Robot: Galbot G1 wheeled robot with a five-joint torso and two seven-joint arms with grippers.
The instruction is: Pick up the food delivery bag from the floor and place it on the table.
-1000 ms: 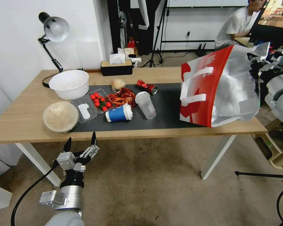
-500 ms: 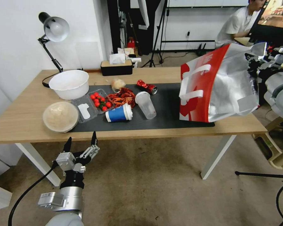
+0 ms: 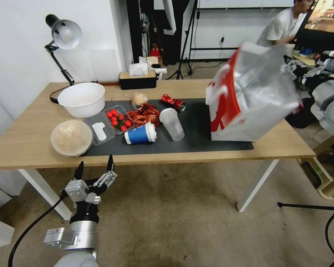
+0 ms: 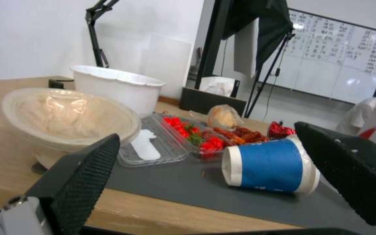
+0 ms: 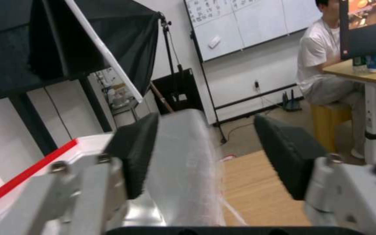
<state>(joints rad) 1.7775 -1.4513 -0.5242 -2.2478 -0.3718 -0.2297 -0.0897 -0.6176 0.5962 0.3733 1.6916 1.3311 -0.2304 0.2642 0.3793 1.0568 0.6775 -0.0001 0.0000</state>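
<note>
Moved since earlier: food delivery bag (image 3: 248, 96), now leaning at the table's (image 3: 26, 144) right end. Right gripper (image 5: 205, 156) open, holding nothing. Left gripper (image 3: 94, 168) open, idle below the front edge. Step: release; next, withdraw clear.

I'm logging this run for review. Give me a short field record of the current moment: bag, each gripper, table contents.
bag: food delivery bag base on the table, at the mat's right end, leaning
right gripper: open, fingers either side of the bag's top edge
left gripper: open, parked low in front of the table, over the floor
also on table: white bowl, blue cup on its side, clear cup, tomatoes
</note>
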